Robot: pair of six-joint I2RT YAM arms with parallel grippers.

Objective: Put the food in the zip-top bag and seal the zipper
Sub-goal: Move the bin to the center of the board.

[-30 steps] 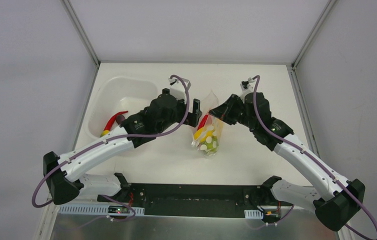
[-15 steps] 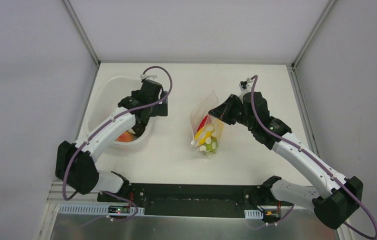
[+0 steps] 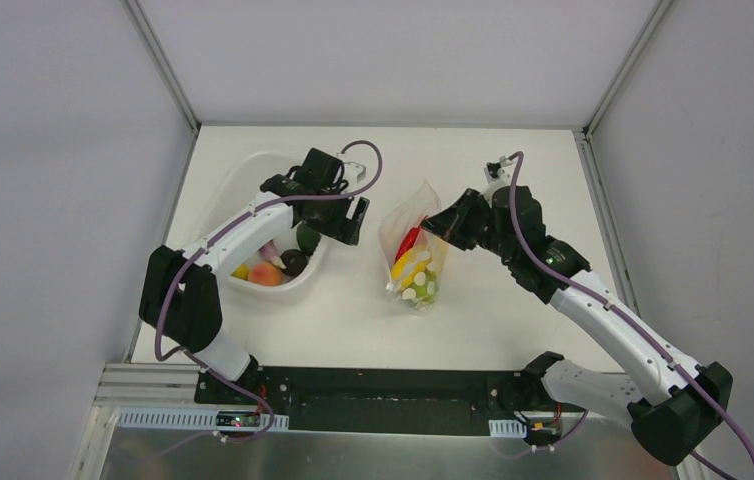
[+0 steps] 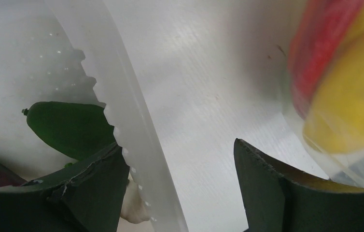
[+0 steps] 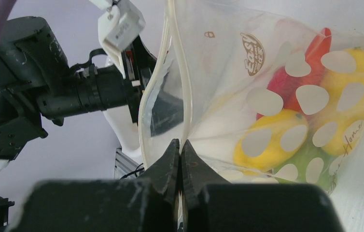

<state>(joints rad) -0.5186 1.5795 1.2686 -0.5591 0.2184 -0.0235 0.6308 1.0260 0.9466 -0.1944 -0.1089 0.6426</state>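
Observation:
The zip-top bag, clear with white dots, lies mid-table with its mouth open and raised. It holds red, yellow and green food. My right gripper is shut on the bag's mouth edge by the zipper and holds it up; it also shows in the right wrist view. My left gripper is open and empty at the right rim of the white tub. In the left wrist view the tub's rim runs between the jaws. More food is in the tub: green, dark purple, orange.
The tub stands left of the bag, about a gripper's width away. The table is walled at the back and both sides. The arm bases and a black rail run along the near edge.
My left gripper left the bag's mouth, swung left over the tub, and now stands open at the tub's right rim. The right gripper has kept hold of the bag.

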